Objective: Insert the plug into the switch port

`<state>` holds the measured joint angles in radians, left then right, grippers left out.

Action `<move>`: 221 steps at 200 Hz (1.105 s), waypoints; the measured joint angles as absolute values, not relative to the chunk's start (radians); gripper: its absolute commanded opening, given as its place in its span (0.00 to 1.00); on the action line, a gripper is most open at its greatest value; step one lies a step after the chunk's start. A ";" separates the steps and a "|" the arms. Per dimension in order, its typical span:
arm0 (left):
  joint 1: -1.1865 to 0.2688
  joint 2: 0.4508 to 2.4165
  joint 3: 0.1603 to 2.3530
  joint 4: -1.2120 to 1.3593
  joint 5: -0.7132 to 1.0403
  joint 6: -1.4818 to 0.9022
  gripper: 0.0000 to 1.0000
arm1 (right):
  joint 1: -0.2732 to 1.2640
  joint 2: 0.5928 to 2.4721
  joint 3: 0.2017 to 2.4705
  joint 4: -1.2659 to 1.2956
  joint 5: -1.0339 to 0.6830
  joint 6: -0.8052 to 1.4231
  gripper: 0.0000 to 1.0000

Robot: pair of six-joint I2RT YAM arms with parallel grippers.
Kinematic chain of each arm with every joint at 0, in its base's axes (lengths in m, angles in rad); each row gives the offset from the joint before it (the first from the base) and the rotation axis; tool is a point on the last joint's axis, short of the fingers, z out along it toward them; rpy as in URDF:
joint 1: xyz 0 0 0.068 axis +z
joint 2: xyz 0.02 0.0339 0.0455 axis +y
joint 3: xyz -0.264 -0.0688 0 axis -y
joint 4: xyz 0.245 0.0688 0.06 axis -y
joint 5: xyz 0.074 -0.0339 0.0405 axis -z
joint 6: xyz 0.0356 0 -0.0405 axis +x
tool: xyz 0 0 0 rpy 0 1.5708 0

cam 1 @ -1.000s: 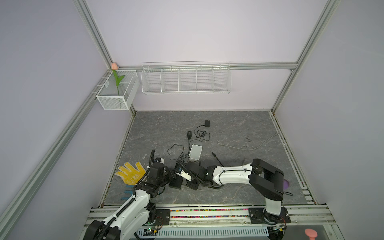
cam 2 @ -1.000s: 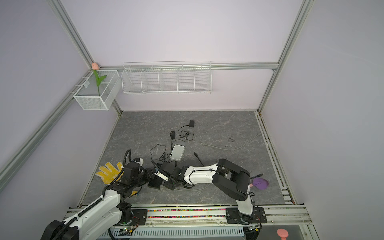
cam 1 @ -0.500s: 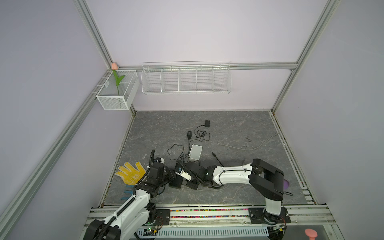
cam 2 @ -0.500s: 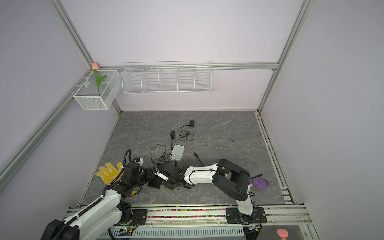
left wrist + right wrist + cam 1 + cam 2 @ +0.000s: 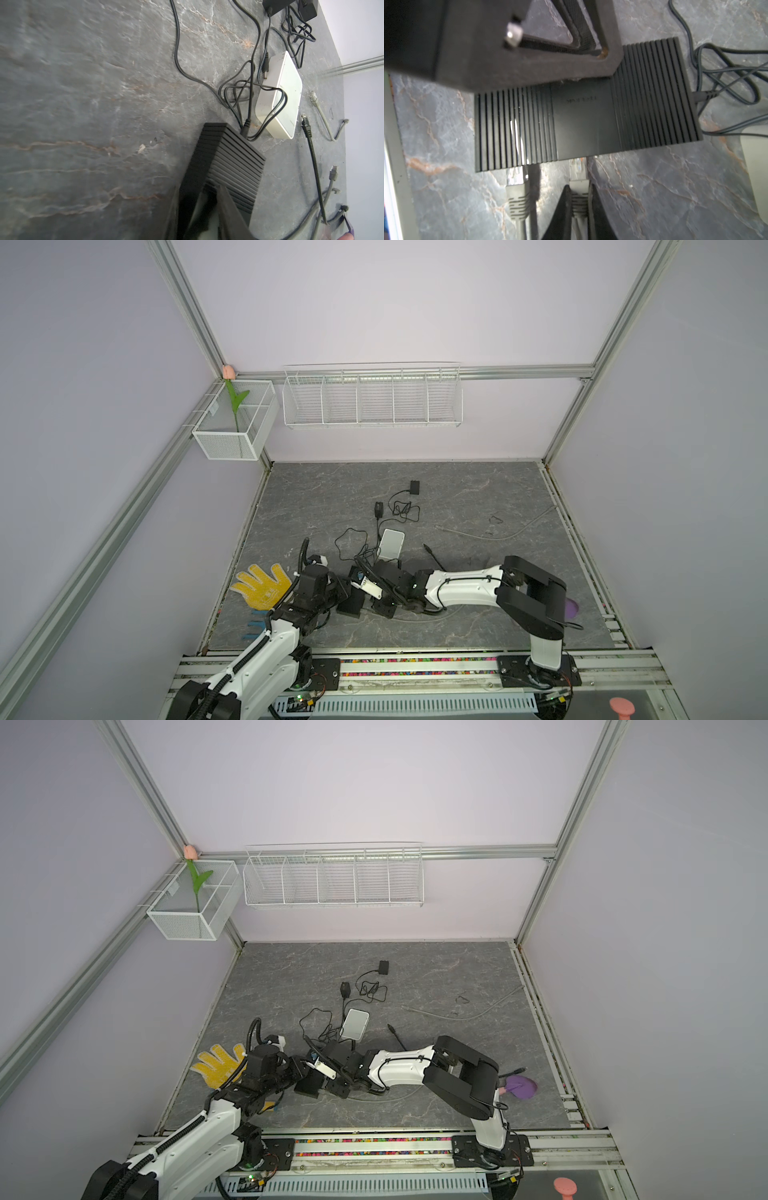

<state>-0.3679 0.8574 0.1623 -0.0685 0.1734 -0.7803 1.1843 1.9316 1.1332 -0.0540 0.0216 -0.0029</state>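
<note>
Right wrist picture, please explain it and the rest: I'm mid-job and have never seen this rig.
Two white-and-black robot arms with two-fingered grippers work on a grey marbled tabletop. Both top views look down on the whole cell; each wrist picture comes from a camera on one arm. In the right wrist picture the right gripper pinches a grey network plug with a clear tip, the tip at the edge of the black ribbed switch box; whether it is seated I cannot tell. A second grey plug sits beside it. The left gripper appears to clamp the switch. Also lying there: a white flat box, a yellow knitted glove, and loose black cables.
</note>
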 measured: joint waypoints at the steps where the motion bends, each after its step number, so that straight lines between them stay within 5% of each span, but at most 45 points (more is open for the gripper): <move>1: -0.368 0.857 0.162 -0.068 0.173 -0.780 0.30 | 1.184 1.932 1.133 -0.054 0.021 -0.003 0.07; 221: -0.368 0.892 0.160 -0.008 0.114 -0.754 0.29 | 1.146 1.998 1.244 -0.137 -0.052 -0.009 0.10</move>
<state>-0.3676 0.8917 0.1596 -0.0078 0.1139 -0.7536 1.1458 1.9976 1.2442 -0.1371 -0.0525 -0.0090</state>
